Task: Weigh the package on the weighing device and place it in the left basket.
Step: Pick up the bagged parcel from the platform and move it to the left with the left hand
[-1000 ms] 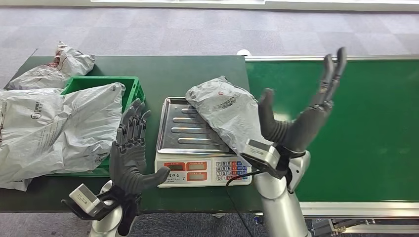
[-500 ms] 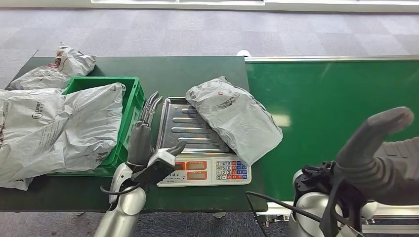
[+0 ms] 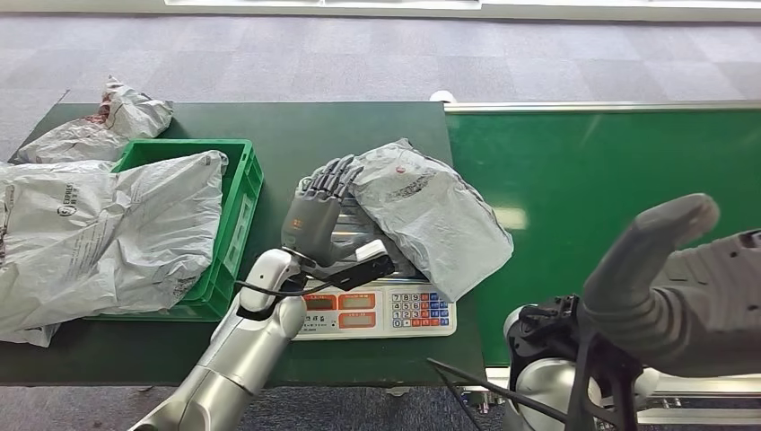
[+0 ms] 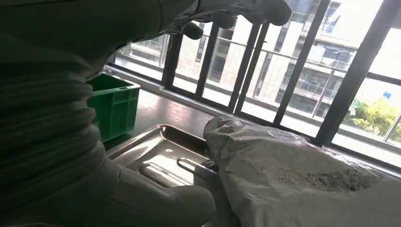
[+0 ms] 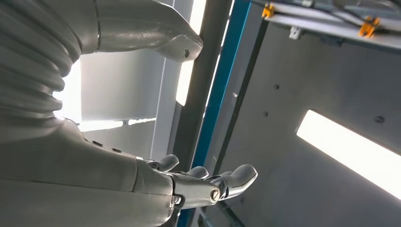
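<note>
One grey package (image 3: 426,214) lies at the centre of the frame, half on the steel tray (image 3: 316,199) of the single weighing scale (image 3: 377,310) and half hanging over its right edge toward the green conveyor belt (image 3: 610,180). Dark print and a red mark show on the package, too small to read. The left hand (image 3: 321,215) stands just left of it over the tray, fingers spread, holding nothing. One green basket (image 3: 238,193) sits at left with a large grey bag (image 3: 108,224) printed with unreadable text; another bag (image 3: 103,121) lies upper left. The right hand (image 3: 682,287), lower right, is empty with fingers apart.
</note>
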Motion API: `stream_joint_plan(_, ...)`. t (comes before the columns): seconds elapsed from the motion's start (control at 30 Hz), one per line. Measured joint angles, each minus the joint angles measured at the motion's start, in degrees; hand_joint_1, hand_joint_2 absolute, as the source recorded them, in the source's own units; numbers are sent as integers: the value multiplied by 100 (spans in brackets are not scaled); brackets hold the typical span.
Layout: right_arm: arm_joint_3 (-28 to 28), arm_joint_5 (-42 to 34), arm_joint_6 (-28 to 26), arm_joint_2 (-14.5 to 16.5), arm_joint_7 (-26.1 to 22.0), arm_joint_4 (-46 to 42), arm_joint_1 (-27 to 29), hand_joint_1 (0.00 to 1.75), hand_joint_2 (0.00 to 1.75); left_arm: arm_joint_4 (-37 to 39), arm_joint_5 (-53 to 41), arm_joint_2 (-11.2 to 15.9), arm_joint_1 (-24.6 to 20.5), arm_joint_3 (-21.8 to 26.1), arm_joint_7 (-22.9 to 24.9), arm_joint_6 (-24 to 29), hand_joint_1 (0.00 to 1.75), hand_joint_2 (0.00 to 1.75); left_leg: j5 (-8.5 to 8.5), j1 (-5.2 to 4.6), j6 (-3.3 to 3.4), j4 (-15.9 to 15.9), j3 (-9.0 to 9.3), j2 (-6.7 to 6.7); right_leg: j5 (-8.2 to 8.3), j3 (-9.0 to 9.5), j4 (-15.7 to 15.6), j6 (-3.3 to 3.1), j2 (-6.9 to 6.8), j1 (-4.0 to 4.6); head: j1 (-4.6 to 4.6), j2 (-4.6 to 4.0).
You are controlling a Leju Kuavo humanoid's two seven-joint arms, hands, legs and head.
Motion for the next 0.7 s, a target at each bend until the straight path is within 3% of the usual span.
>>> stream_joint_plan(0.27, 235, -197, 7, 0, 2, 210, -71, 0, 175, 1099, -877, -309, -712, -308, 464, 48, 0, 175, 0, -1, 0, 0, 0, 0, 1, 2, 0, 1, -1, -1, 2, 0)
stream_joint_plan(0.7, 283, -364, 7, 0, 2, 393, -100, 0, 175, 1976, -1760, -474, -948, -933, 1056, 455, 0, 175, 0, 0, 0, 0, -2, 0, 0, 1, 0, 0, -1, 0, 1, 0)
